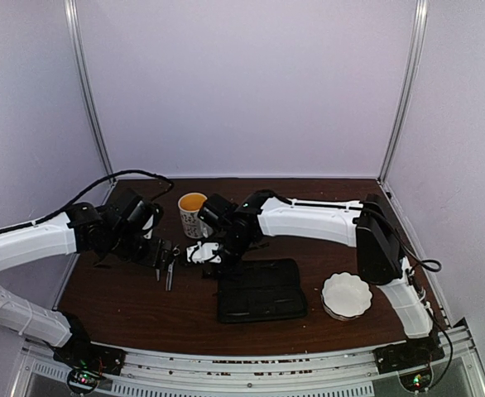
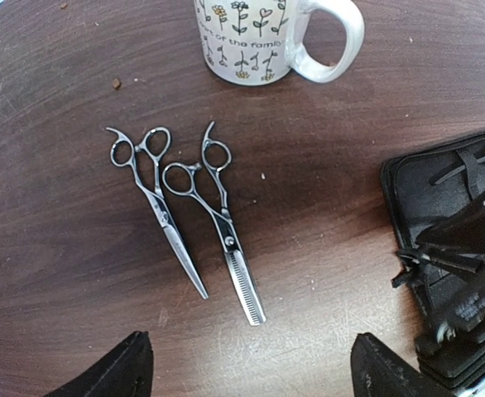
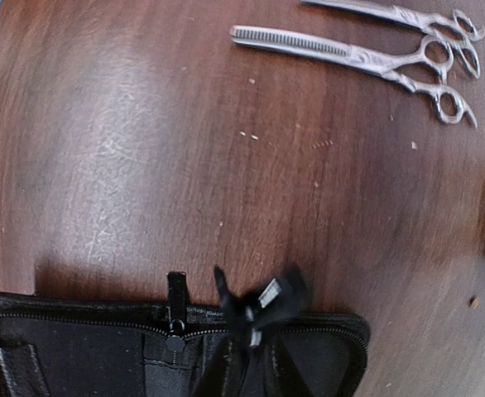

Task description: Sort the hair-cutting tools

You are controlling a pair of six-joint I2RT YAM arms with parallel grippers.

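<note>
Left gripper: the left gripper stood wide open and held nothing, above the dark brown wooden table
Plain pair: the slim silver metal scissors with plain blades lay flat just ahead of it, toward its left finger, with the tips pointing back at it and the rings on the far end
Toothed pair: the slim silver metal scissors with a toothed blade lay just beside the plain pair, about midway between the fingers
Spacing: the two pairs sat close at the rings and wider apart at the blades
Mug: the white patterned ceramic mug stood beyond the rings
Right gripper: the right gripper hung over the edge of the black rectangular zip case; a blurred thin black clip-like piece sat at its tips, and whether it was gripped could not be told
Step, as judged: the left gripper was about to pick up one pair
Doing it well: straddle one pair across the blades where the gap is widest, reach down to the table, then close slowly so the thin metal does not skid into its neighbour
</note>
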